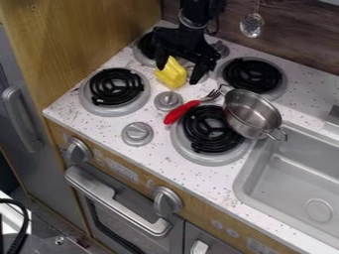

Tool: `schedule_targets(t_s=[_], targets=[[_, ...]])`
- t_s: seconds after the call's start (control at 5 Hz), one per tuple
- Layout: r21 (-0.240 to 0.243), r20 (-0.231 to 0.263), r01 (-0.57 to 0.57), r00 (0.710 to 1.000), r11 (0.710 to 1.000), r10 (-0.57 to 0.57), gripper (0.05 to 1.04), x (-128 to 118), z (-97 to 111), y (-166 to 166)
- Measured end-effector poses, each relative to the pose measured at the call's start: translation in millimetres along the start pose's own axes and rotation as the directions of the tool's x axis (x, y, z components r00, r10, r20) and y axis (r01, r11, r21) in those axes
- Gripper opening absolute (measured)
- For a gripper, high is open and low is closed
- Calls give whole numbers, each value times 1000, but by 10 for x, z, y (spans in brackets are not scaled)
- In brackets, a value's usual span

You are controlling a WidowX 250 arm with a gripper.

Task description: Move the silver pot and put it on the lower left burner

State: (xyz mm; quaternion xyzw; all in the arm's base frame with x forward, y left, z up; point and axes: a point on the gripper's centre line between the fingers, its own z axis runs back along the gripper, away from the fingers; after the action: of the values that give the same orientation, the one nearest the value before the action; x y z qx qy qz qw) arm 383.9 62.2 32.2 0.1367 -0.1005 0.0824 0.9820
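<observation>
My gripper (177, 74) hangs over the back middle of the stove, its two fingers spread apart above and around a yellow object. The silver pot (252, 115) stands to the right of the gripper and nearer the camera. It overlaps the right edge of the front right burner (210, 130), and its front handle reaches the sink's edge. At the left, the lower left burner (115, 88) has a black coil in a grey ring with nothing on it.
The yellow object (171, 74) lies by the gripper's left finger. A red-handled fork (180, 112) touches the front right burner area. Behind are the back right burner (253, 75) and back left burner (147, 45). Knobs (138, 134) sit mid-stove; the sink (298, 173) is right.
</observation>
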Motion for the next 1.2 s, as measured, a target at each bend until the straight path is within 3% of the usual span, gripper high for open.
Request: schedule_targets(t_s=[0.2,0.4,0.8,1.0,1.2], targets=[[5,-42,14,999,1000,-14,999,-79,-141,-37],[38,-33,49,998,998,-48,999,-34,-75,-224],[19,70,130,989,991,-131,999,173,314,-925],[-26,94,129,988,991,-126,999,221,365,-1230],[-90,34,89,996,992,-87,999,209,166,-1430]])
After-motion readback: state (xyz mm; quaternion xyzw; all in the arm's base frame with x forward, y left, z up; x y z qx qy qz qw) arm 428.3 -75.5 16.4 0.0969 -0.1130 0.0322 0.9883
